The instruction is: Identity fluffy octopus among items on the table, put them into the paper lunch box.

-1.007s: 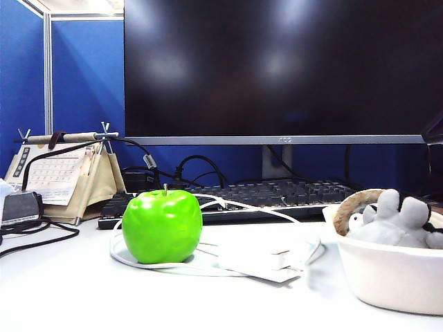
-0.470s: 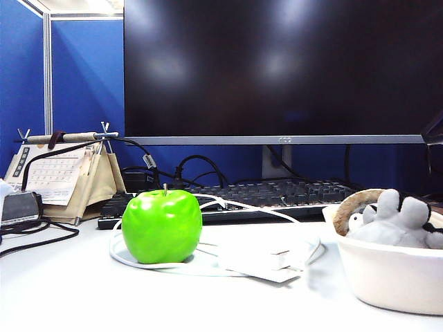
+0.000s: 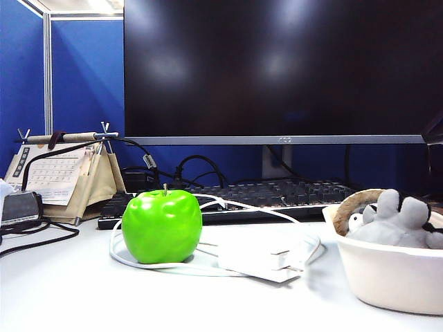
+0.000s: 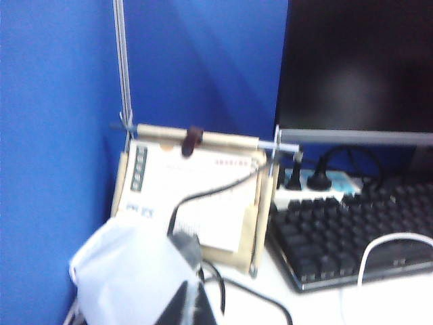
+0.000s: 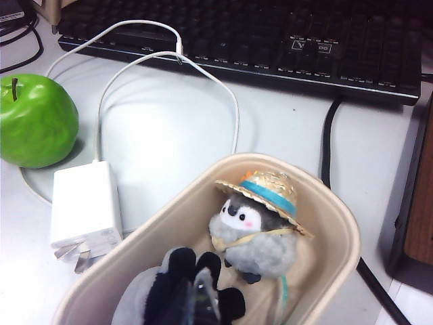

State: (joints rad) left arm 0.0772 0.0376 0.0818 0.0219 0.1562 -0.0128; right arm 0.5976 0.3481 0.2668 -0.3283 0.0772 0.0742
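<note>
In the exterior view the paper lunch box (image 3: 391, 273) sits on the white table (image 3: 69, 290) to the right of the green apple (image 3: 162, 226), with the white power adapter (image 3: 259, 259) and its looped cable lying between the two. The fluffy octopus (image 3: 396, 221) rests inside the box, its grey limbs poking above the rim, and a second plush with a round brown hat (image 3: 351, 207) sits just beside it in the same box; neither arm shows here. The left wrist view looks at a desk calendar (image 4: 193, 196) beside the keyboard (image 4: 352, 233), well away from the apple; only the dark tip of the left gripper (image 4: 186, 308) shows at the frame edge, and its jaws are shut. In the right wrist view the right gripper (image 5: 195, 298) hangs above the box (image 5: 338, 223), fingers pressed together (nothing between them), with the octopus (image 5: 139, 298) directly under its tips, next to a straw-hatted penguin plush (image 5: 260, 227). The apple (image 5: 35, 120) lies beyond the adapter (image 5: 82, 206).
</note>
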